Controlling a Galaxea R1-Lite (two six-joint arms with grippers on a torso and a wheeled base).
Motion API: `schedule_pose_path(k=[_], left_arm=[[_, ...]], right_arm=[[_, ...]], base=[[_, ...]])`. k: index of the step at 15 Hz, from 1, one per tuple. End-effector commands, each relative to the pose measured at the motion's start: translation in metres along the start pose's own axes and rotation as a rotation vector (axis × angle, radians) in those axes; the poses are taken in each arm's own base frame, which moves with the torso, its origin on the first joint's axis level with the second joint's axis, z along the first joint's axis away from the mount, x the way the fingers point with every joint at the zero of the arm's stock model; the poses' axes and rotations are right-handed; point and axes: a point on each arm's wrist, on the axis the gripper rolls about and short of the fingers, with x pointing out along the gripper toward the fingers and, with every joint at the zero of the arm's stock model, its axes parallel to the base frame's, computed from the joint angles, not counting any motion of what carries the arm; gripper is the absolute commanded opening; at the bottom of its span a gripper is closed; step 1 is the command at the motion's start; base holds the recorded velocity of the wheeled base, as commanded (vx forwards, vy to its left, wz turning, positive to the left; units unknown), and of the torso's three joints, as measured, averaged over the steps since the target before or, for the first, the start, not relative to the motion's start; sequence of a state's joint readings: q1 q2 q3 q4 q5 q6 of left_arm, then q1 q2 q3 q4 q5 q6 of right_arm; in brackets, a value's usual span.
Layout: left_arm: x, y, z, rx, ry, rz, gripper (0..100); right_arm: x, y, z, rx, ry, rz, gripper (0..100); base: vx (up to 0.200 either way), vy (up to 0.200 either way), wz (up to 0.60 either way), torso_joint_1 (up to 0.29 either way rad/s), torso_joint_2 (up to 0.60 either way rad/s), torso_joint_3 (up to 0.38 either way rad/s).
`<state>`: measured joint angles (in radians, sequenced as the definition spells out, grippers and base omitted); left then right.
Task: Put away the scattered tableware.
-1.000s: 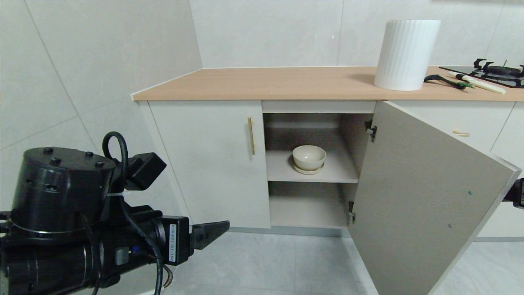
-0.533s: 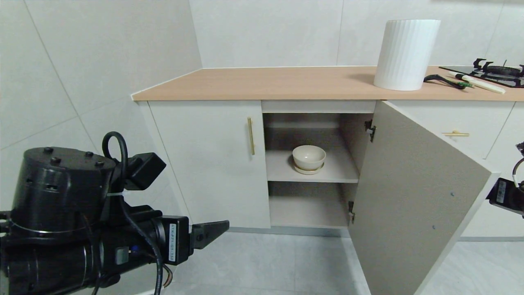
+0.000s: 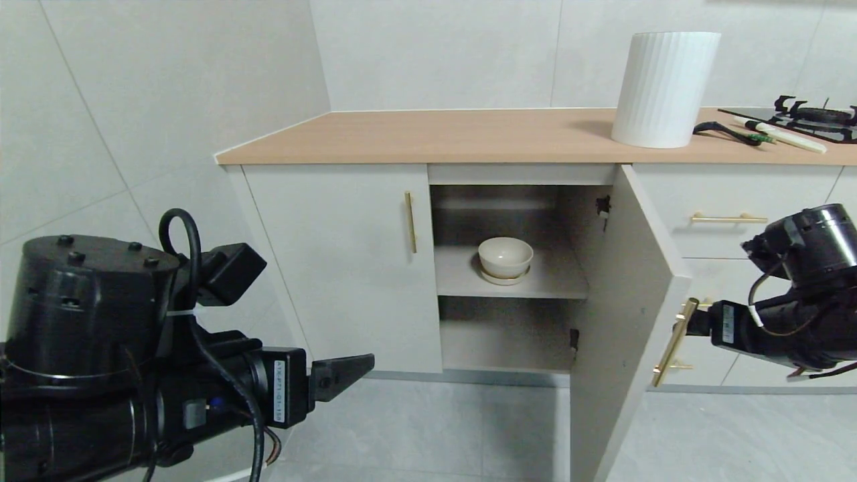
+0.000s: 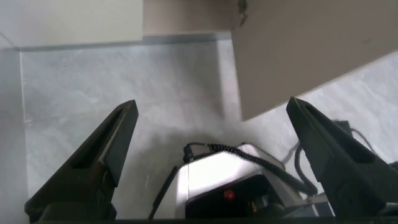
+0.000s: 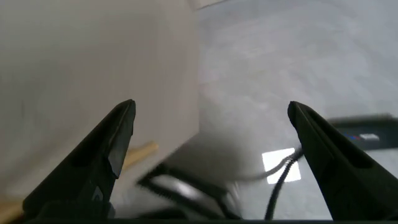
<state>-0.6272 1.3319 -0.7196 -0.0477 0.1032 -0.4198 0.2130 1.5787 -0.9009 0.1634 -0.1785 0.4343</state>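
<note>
Left claw (image 4: pixel 211 104): spread
Right claw (image 5: pixel 210 109): spread, outside ajar door (image 3: pixel 626 321), near handle (image 3: pixel 675 341)
Bowl (image 3: pixel 505 256): on saucer (image 3: pixel 502 278), middle of shelf (image 3: pixel 462 274)
Canister (image 3: pixel 663 87): desk's (image 3: pixel 435 137) right end

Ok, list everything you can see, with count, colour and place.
bowl: one, cream, middle cabinet shelf
saucer: one, cream, under the bowl
open door: one, pale grey, right of shelf
closed door: one, white, left of shelf
ribbed container: one, white, on countertop
countertop: one, wood-coloured, above the doors
utensils: two, black and cream, beside container
stove burner: one, black, far right
left gripper: one, black, open, above floor
right gripper: one, black, open, at open door's handle
</note>
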Motion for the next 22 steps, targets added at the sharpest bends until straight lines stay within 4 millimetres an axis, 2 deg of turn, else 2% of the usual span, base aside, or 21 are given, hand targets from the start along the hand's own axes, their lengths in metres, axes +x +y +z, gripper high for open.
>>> schedule_pose_path(k=[1, 3, 4, 6, 8, 13, 19, 22], left_arm=[[-0.003, 0.0, 0.0, -0.002, -0.01, -0.005, 100], [-0.002, 0.001, 0.0, -0.003, -0.006, -0.002, 100], [-0.002, 0.001, 0.0, -0.003, -0.006, -0.002, 100], [-0.003, 0.001, 0.0, -0.005, -0.01, -0.004, 100], [-0.007, 0.002, -0.002, 0.003, -0.012, -0.01, 100], [-0.01, 0.002, -0.002, 0.026, -0.031, -0.014, 100], [-0.008, 0.003, -0.003, 0.037, -0.051, -0.019, 100], [-0.007, 0.007, -0.003, 0.05, -0.049, 0.001, 100]], right_arm=[[0.02, 0.041, -0.006, -0.088, 0.035, 0.086, 100], [0.035, 0.068, -0.004, -0.133, 0.05, 0.153, 100], [0.036, 0.069, -0.003, -0.134, 0.05, 0.156, 100], [0.054, 0.093, 0.01, -0.144, 0.04, 0.198, 100], [0.064, 0.103, 0.018, -0.138, 0.032, 0.22, 100], [0.084, 0.112, 0.018, -0.124, 0.023, 0.262, 100], [0.103, 0.12, 0.018, -0.023, -0.013, 0.291, 100], [0.106, 0.12, 0.017, -0.008, -0.017, 0.296, 100]], base=[[0.0, 0.0, 0.0, 0.0, 0.0, 0.0], [0.0, 0.0, 0.0, 0.0, 0.0, 0.0], [0.0, 0.0, 0.0, 0.0, 0.0, 0.0], [0.0, 0.0, 0.0, 0.0, 0.0, 0.0], [0.0, 0.0, 0.0, 0.0, 0.0, 0.0], [0.0, 0.0, 0.0, 0.0, 0.0, 0.0], [0.0, 0.0, 0.0, 0.0, 0.0, 0.0], [0.2, 0.0, 0.0, -0.001, 0.0, 0.006]])
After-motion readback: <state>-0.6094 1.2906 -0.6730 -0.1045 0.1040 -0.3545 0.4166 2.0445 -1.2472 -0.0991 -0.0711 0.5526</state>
